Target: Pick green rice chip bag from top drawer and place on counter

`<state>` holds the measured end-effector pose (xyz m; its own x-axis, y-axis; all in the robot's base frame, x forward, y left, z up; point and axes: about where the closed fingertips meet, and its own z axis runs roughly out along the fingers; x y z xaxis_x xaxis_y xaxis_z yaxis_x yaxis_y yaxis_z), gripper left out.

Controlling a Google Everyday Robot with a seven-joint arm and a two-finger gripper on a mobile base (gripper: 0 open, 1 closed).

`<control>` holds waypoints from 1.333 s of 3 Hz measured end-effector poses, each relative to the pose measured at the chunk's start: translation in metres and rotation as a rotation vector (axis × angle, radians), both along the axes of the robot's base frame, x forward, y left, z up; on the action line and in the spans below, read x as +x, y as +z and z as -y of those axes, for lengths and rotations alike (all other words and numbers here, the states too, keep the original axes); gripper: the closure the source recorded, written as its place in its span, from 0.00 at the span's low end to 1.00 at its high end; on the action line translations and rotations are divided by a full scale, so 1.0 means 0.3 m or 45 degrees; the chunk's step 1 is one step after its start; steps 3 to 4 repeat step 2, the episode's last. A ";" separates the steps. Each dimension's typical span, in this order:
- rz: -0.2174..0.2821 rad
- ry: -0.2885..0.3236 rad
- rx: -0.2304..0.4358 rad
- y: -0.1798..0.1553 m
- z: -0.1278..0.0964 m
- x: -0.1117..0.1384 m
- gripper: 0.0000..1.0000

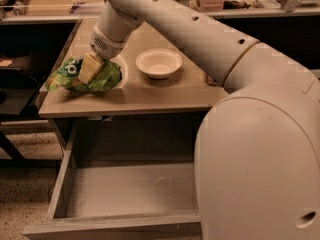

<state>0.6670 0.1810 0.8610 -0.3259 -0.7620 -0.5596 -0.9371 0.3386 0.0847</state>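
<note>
The green rice chip bag [64, 77] lies on the left part of the counter [165, 95], close to its left edge. My gripper [90, 67] reaches down from the arm and rests on the bag's middle, covering part of it. The top drawer [125, 191] is pulled open below the counter's front edge, and its grey bottom shows nothing in it.
A white bowl [159, 62] stands on the counter to the right of the bag. My arm and body [260, 149] fill the right side and hide the drawer's right part. A dark shelf unit [15, 79] stands left of the counter.
</note>
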 end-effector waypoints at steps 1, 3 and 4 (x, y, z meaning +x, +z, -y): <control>0.000 0.000 0.000 0.000 0.000 0.000 0.00; 0.000 0.000 0.000 0.000 0.000 0.000 0.00; 0.000 0.000 0.000 0.000 0.000 0.000 0.00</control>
